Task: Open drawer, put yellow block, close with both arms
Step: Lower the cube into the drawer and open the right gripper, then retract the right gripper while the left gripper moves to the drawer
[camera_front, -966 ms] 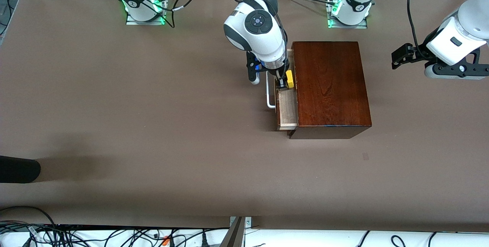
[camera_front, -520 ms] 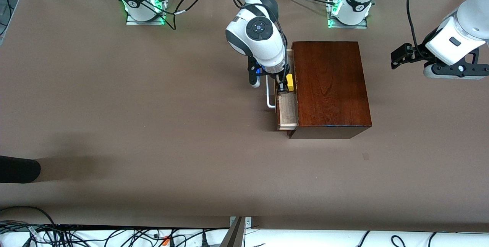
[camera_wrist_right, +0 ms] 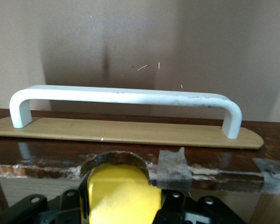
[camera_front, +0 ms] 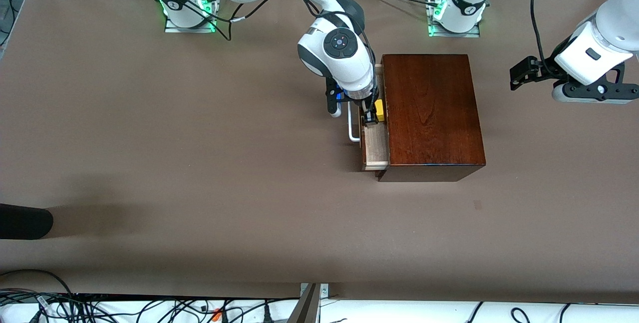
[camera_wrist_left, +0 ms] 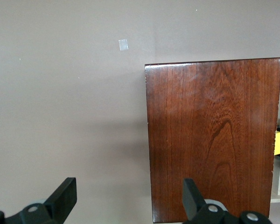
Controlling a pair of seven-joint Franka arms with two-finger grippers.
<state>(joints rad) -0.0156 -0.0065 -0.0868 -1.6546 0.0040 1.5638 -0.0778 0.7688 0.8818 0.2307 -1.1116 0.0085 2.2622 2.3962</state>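
Over pale-wood drawer [camera_front: 375, 146] | right claw [camera_front: 372, 113] clamps glossy yellow block [camera_front: 379, 110] | left claw [camera_wrist_left: 126, 205] spread, empty

High front camera faces the robots over the box [camera_front: 432, 113]; left wrist camera looks down on it; right wrist camera sits close above its drawer [camera_wrist_right: 130, 133].

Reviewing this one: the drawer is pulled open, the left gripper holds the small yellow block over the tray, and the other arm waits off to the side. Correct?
Not quite: the holder is the right gripper, as the front view shows. It is shut on the small bright yellow block over the open pale-wood drawer with its white bar handle. The left gripper waits, open, beside the glossy mahogany box.
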